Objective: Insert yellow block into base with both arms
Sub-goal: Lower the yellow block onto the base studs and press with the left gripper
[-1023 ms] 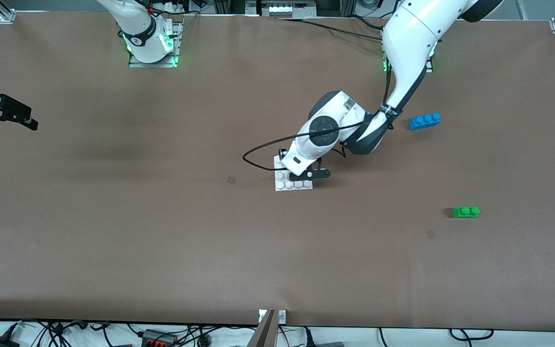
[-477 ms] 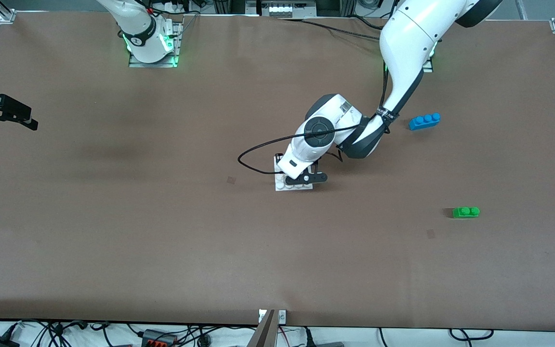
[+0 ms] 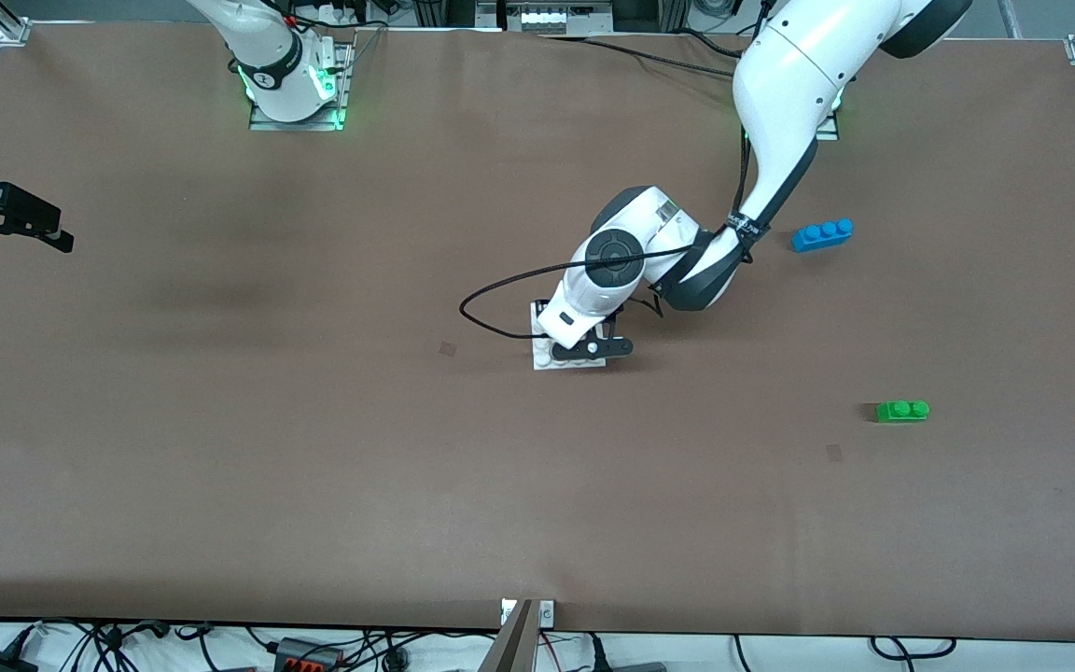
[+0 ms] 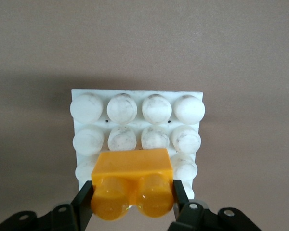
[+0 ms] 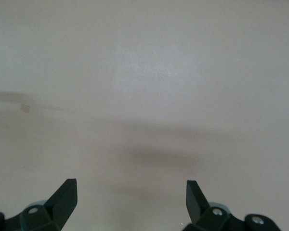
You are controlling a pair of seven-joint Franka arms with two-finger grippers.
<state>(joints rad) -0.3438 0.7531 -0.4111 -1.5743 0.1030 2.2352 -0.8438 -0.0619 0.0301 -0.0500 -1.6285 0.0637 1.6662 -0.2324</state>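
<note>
My left gripper (image 4: pixel 132 198) is shut on the yellow block (image 4: pixel 132 182), one finger on each short end. It holds the block on or just over the white studded base (image 4: pixel 137 96), at the base's edge row of studs; I cannot tell whether it is seated. In the front view the left hand (image 3: pixel 584 347) covers most of the base (image 3: pixel 571 361) near the table's middle, and the block is hidden there. My right gripper (image 5: pixel 130 192) is open and empty over bare table, and that arm waits.
A blue three-stud brick (image 3: pixel 822 234) lies toward the left arm's end, farther from the front camera than the base. A green two-stud brick (image 3: pixel 902 411) lies nearer to the camera. A black cable (image 3: pixel 500 294) loops beside the left hand.
The left hand has shifted slightly toward the front camera over the base, covering more of it. The right arm has not moved.
</note>
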